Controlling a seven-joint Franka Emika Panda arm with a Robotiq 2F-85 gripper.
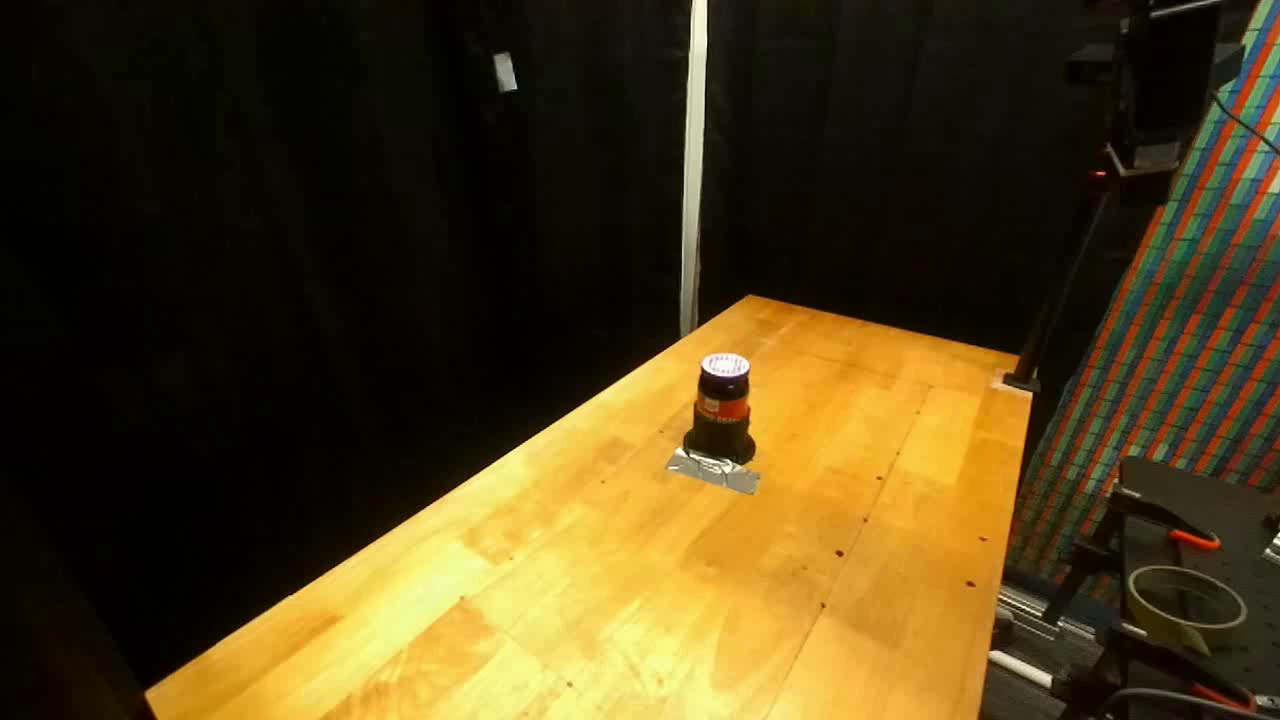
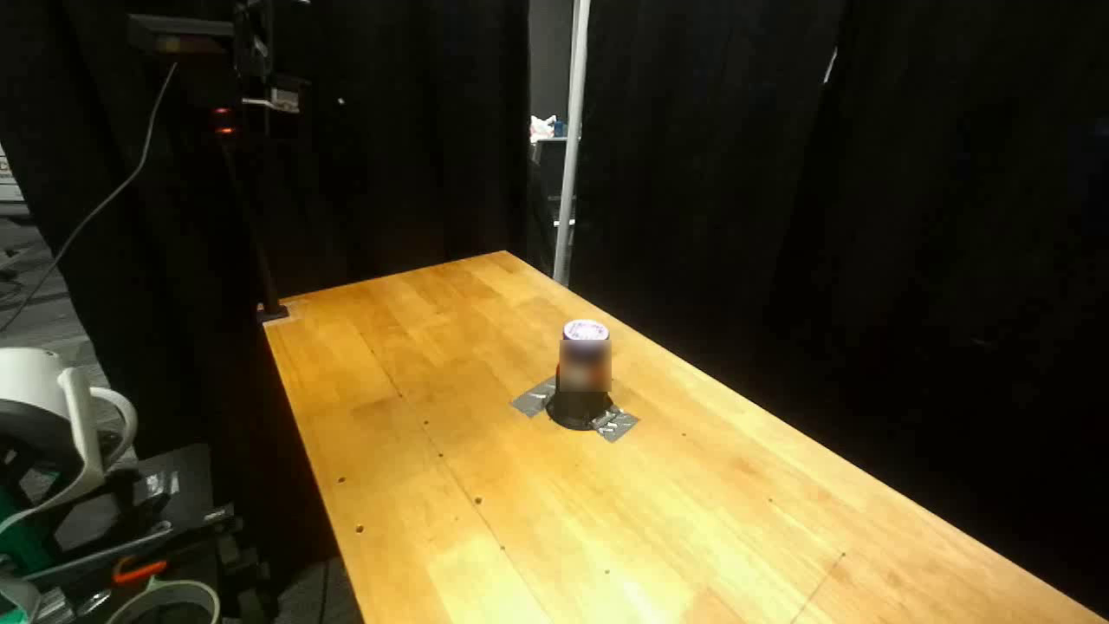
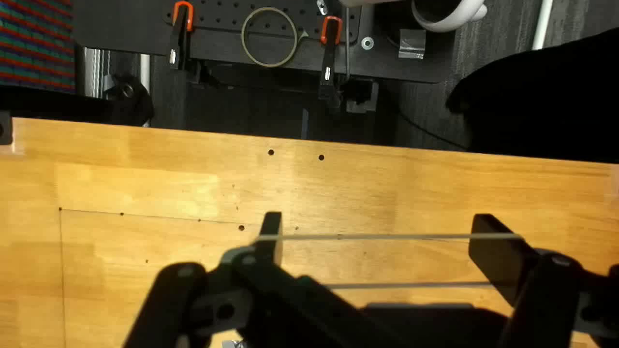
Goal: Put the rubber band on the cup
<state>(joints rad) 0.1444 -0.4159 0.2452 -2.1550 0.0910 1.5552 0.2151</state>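
The cup (image 1: 723, 408) is a short dark cylinder with an orange-red middle and a white-purple top. It stands upright on the wooden table in both exterior views (image 2: 584, 368), its wider dark base held by silver tape. My gripper (image 3: 378, 224) is open in the wrist view, its fingers wide apart. The rubber band (image 3: 377, 237) is a thin pale loop stretched around both fingers, with two strands crossing the gap. The gripper is out of view in both exterior views. I cannot make out the cup in the wrist view.
The wooden table (image 1: 600, 600) has silver tape (image 1: 715, 472) by the cup's base. A dark post (image 2: 270, 295) stands at a table corner. Beyond one long edge, a dark bench holds a tape roll (image 3: 269, 64) and orange-tipped clamps (image 3: 331, 30). Black curtains (image 1: 330, 200) hang around.
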